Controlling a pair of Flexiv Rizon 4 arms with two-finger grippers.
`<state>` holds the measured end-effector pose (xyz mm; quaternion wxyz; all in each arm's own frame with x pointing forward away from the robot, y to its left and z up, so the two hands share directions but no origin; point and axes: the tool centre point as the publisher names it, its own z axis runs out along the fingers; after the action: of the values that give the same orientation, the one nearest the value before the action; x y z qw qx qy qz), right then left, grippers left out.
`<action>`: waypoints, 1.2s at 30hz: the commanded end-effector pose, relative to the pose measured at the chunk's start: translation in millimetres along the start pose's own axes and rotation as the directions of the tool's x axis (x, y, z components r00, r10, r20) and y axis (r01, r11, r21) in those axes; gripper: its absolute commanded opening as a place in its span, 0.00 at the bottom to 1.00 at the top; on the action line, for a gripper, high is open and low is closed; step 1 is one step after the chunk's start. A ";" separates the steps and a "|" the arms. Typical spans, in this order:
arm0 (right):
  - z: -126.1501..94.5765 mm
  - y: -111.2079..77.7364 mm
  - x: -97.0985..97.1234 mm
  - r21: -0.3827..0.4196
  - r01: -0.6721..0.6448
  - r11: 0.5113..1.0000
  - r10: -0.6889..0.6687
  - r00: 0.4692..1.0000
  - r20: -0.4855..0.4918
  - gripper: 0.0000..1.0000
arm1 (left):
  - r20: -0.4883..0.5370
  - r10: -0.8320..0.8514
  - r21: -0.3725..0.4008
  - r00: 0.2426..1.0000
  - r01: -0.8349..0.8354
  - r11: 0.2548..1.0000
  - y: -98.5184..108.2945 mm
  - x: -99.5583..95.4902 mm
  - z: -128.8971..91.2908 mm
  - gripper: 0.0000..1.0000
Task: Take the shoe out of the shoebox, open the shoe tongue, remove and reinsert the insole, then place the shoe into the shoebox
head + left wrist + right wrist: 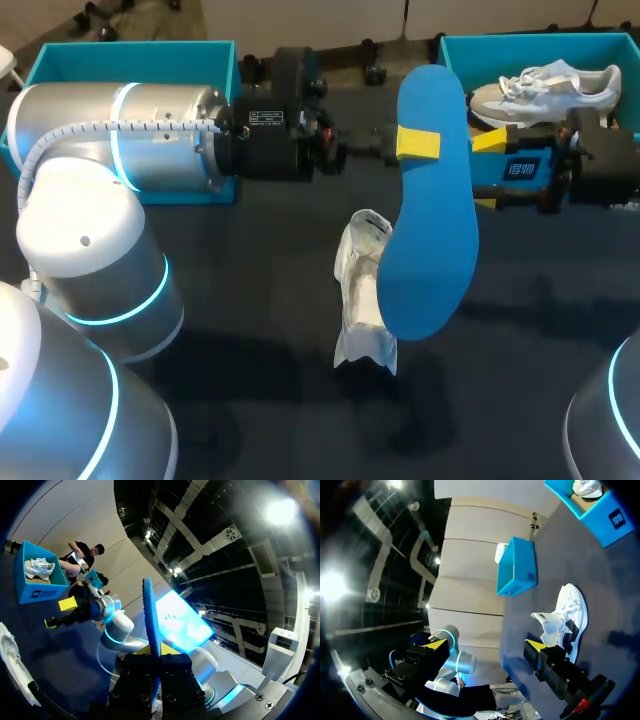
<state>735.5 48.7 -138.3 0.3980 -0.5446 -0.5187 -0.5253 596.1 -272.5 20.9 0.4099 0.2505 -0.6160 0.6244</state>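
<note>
**Status.** The insole [430, 230] is out of the shoe [362, 295] and held in the air above the table [240, 310]. The shoe rests on the table, outside both boxes, with its tongue apparently pulled up. Removal from the box, opening of the tongue and extraction of the insole therefore appear complete. Reinsertion of the insole and return of the shoe to the shoebox [520, 42] remain.

**Orientation.** The long axis of the insole runs from far to near in the head view. Its flat face is towards that camera and its broader end overlaps the shoe. The shoe lies roughly parallel. Its raised tongue is at the far end; which end is the toe cannot be told for certain.

**End effectors.** The left end effector [418, 143] pinches the insole near its far, narrower end. The left wrist view shows the insole edge-on between the fingers. The right end effector [487, 170] is just beside the insole, spread and holding nothing.

**Surroundings.** The shoebox on the right holds a second shoe [545, 88].
</note>
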 end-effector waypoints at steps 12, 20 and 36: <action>10.7 5.1 2.1 0.006 -0.026 1.000 0.026 1.000 0.006 1.00 | 0.000 0.001 0.004 1.000 -0.001 1.000 1.6 -0.4 0.7 0.00; 10.7 5.1 2.1 0.006 -0.026 1.000 0.026 1.000 0.006 1.00 | 0.018 0.321 -0.049 0.947 -0.320 0.946 7.1 -20.0 -15.8 0.00; 10.7 5.1 2.1 0.006 -0.026 1.000 0.026 1.000 0.006 1.00 | -0.105 0.950 -0.247 0.295 -0.933 0.262 -4.1 -59.4 -50.1 0.00</action>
<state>741.5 57.5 -136.9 0.4053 -0.5510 -0.5145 -0.5171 633.6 -246.8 -31.9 0.1566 0.0130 -0.7078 0.6887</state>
